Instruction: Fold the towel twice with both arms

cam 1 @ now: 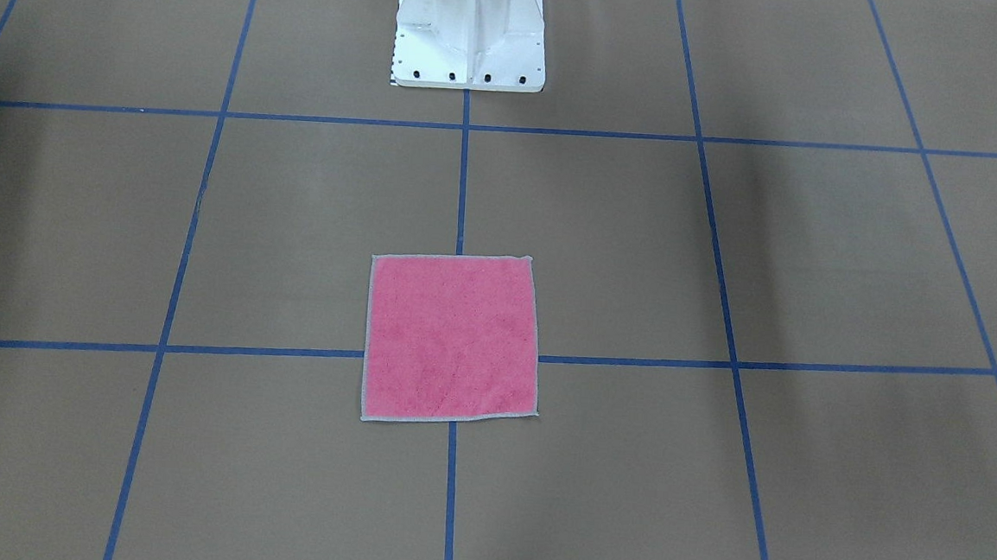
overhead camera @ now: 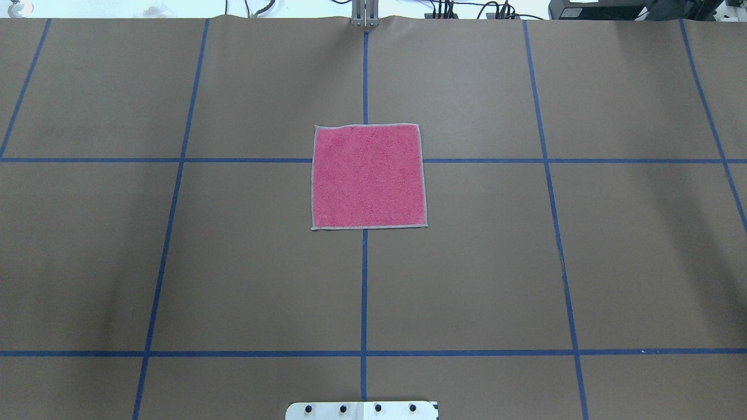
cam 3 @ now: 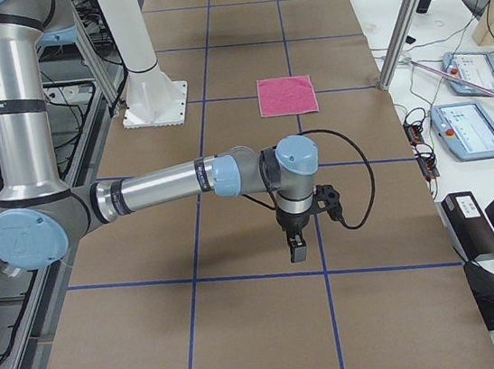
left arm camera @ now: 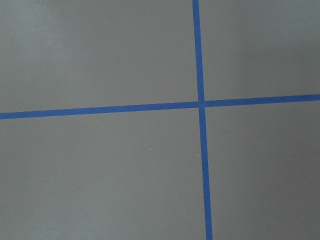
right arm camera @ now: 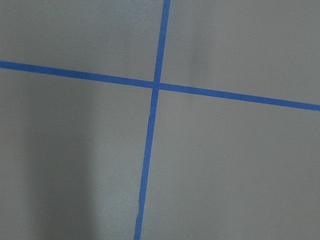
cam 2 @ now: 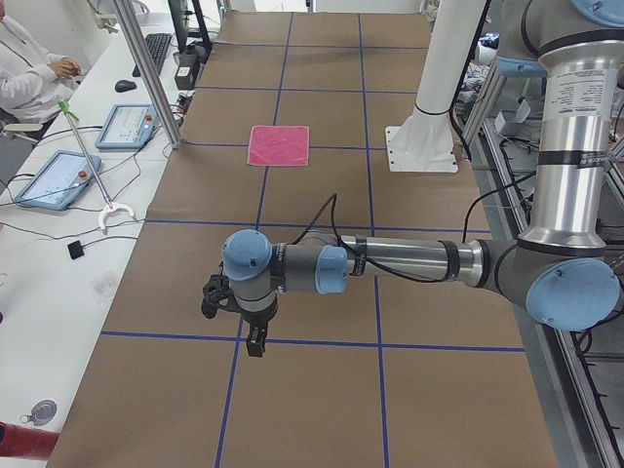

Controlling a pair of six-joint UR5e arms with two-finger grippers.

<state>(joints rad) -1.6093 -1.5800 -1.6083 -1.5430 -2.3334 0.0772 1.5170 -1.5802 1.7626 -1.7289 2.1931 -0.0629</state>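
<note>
Brown blue-taped table [overhead camera: 233,262], flat pink towel [overhead camera: 368,176]

Brown paper cover [overhead camera: 262,262] over the whole tabletop, gridded with blue tape lines [overhead camera: 363,291]. One tape crossing [left arm camera: 201,104] fills the left wrist view, another [right arm camera: 156,85] the right wrist view.

Metal clamp [overhead camera: 364,14] at the paper's far edge, top centre of the overhead view, with cables beside it.

Exterior left view, white side bench along the left:
- two tablet-like pendants [cam 2: 124,125] [cam 2: 56,178] with red buttons
- green-handled grabber [cam 2: 86,161] lying between them and the paper, white claw at its lower end
- small black square [cam 2: 75,250] below the claw
- keyboard [cam 2: 156,47] and mouse [cam 2: 125,86] near the top
- aluminium post [cam 2: 146,68] standing at the paper's edge

Person in a white coat [cam 2: 24,73], upper left corner.
</note>
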